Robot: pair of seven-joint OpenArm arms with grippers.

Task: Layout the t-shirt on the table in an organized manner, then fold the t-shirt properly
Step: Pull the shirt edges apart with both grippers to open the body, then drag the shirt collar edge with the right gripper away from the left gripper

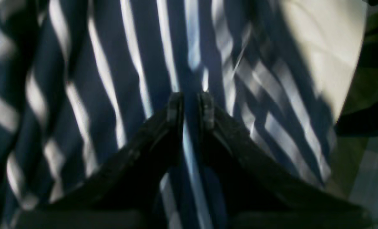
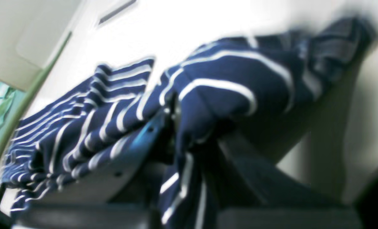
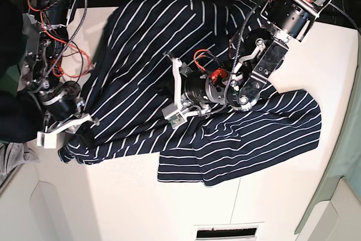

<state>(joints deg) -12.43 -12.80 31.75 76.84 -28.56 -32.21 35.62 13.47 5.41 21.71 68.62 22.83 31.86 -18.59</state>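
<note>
The t-shirt (image 3: 141, 43), navy with thin white stripes, lies spread and rumpled across the white table (image 3: 141, 201), one part folded over at the front right. My left gripper (image 3: 168, 90) reaches into the shirt's middle. In the left wrist view its fingertips (image 1: 190, 108) stand a narrow gap apart over the striped fabric (image 1: 112, 79), and a stripe runs unbroken through the gap. My right gripper (image 3: 79, 125) is at the shirt's left lower corner. In the right wrist view, bunched fabric (image 2: 224, 95) is pinched at the right gripper (image 2: 176, 121) and drapes over its fingers.
Red wires (image 3: 56, 32) hang along the right arm at the table's left edge. A grey cloth (image 3: 11, 156) and a dark garment (image 3: 11, 117) lie off the table's left side. A slot (image 3: 225, 232) sits at the front edge.
</note>
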